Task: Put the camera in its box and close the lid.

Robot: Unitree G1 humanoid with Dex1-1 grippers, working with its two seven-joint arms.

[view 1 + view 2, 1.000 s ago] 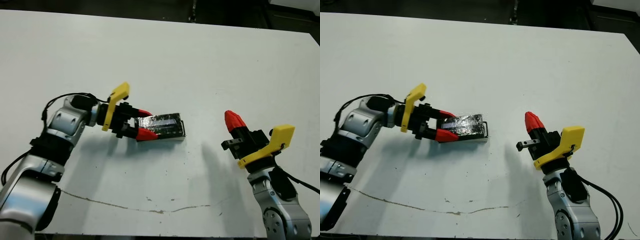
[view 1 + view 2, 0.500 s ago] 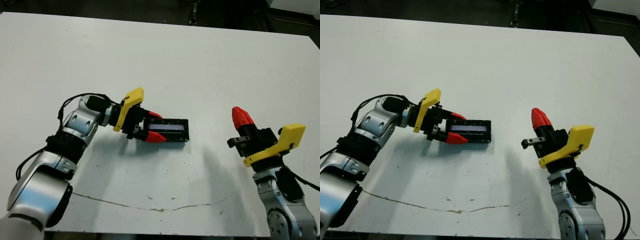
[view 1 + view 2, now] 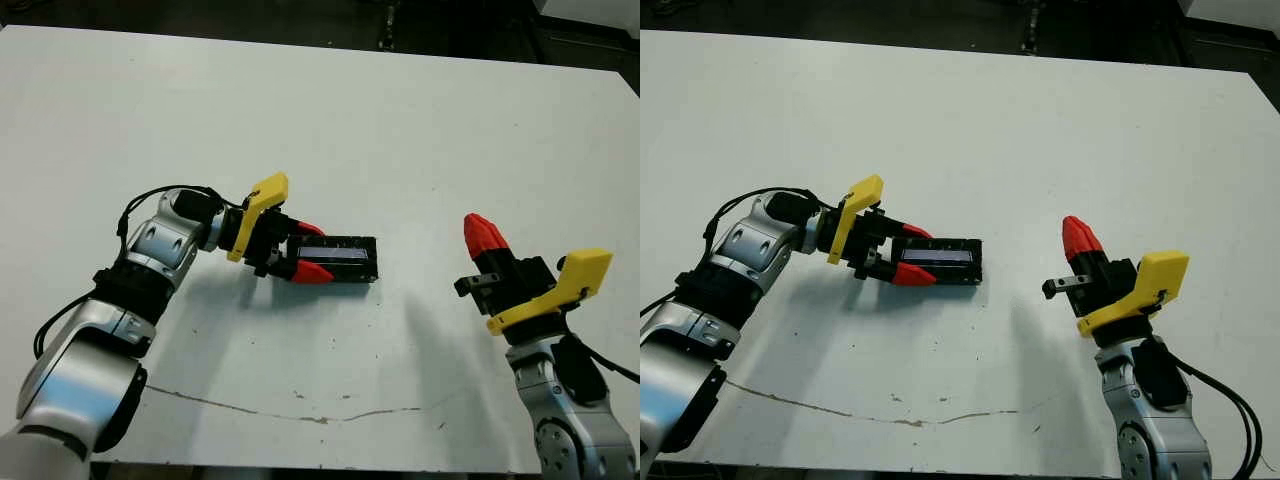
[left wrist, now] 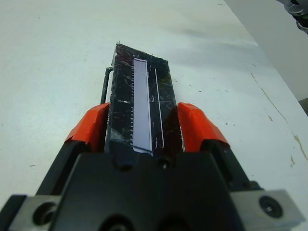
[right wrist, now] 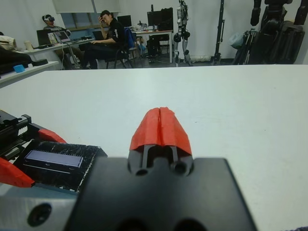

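Observation:
The lid [image 3: 338,260], flat, black and glossy with a pale bluish streak along its top, lies level at the middle of the table. It covers the box, and none of the box's white wall shows. The camera is hidden. My left gripper [image 3: 314,251] reaches in from the left and is shut on the lid's near end, one red fingertip on each long side; the left wrist view shows both fingers [image 4: 89,129] against the lid [image 4: 142,103]. My right gripper [image 3: 480,233] is shut on nothing and held above the table to the right of the lid.
A thin dark scratch [image 3: 290,412] runs across the table near its front edge. In the right wrist view, people sit at desks [image 5: 107,30] beyond the table's far edge, and robots on stands [image 5: 274,26] are at the back.
A second ago the lid was tilted over a white wall of the box; now it lies flat and level. My left gripper stays on it. The right arm has barely moved.

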